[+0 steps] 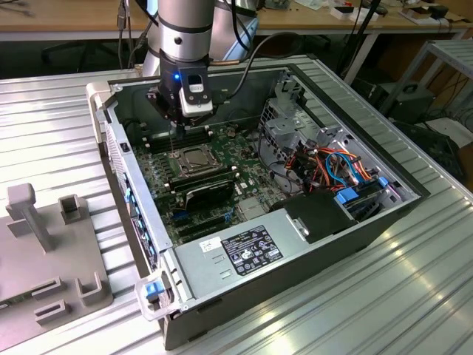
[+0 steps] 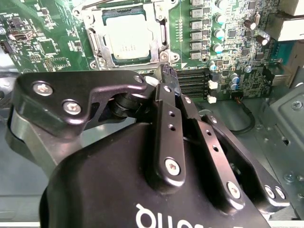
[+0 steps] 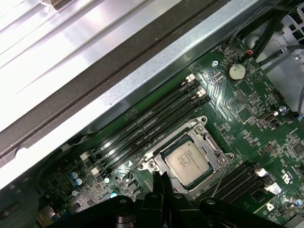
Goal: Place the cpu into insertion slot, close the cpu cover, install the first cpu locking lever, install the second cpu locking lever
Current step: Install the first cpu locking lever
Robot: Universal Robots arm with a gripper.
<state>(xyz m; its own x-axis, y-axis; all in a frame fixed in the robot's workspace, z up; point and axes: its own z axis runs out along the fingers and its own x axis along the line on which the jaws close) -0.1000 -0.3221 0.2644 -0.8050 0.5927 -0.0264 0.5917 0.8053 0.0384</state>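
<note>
Fingers (image 3: 159,186) together, nothing visibly held, tips near cpu cover (image 3: 210,141), exterior view's upper centre. Risk: slip off locking lever (image 3: 218,179), gouging board (image 3: 247,104).

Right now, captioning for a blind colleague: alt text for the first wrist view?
The cpu sits in the insertion slot on a green circuit board. The shut gripper hangs close to one socket corner; black memory slots lie alongside.

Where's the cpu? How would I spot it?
Look inside the open computer case, at the green board on its floor. The cpu is the flat silvery square sitting in the metal-rimmed socket. The slots beside it are long, thin and black; it is square and shiny.
</note>
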